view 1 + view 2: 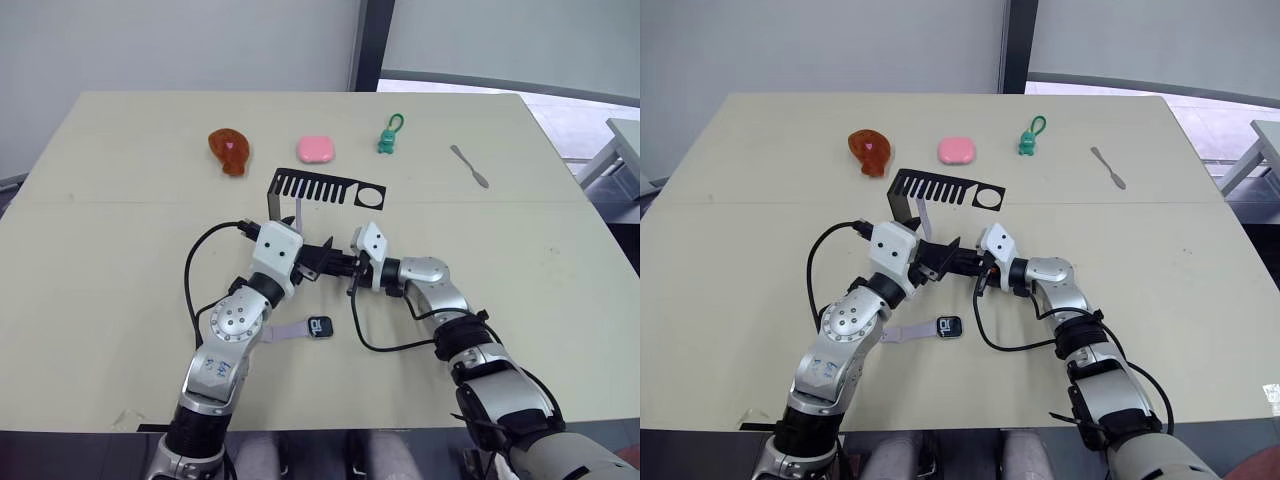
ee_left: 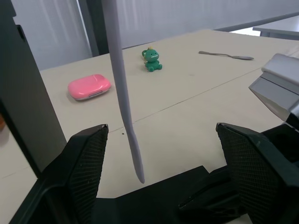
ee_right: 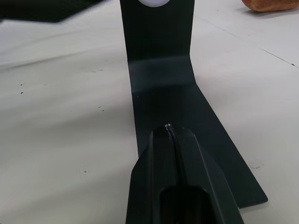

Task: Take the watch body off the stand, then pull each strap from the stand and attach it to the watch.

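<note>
While the remaining strap (image 2: 122,84) is hanging from the stand (image 1: 325,188), the left end effector (image 2: 159,163) is standing wide open with the band's free tip between its two fingers (image 2: 86,154), gripping nothing. The right end effector (image 3: 174,140) is pressing down on the stand's flat foot with its fingers closed flat together and nothing between them, apparently steadying the bracket.

The watch body (image 1: 320,326) is lying on the surface (image 1: 100,200) near the left arm, well clear of the stand, with one strap (image 1: 288,331) already joined to it.

Handling judgement: the hanging strap is looking thin, light and limp, likely a soft rubbery material. It would bend away from a light touch, so a pinch low on its free end, across the flat faces, seems the sounder hold, followed by a pull along the slot. The stand is looking stiff but light, and is liable to slide or tip unless pinned.

The left wrist view is showing the strap tip centred in the open gap, which the head views are hiding behind the two arms. The head views alone are giving the watch body's position. The right wrist view is showing the closed fingers bearing on the foot.
</note>
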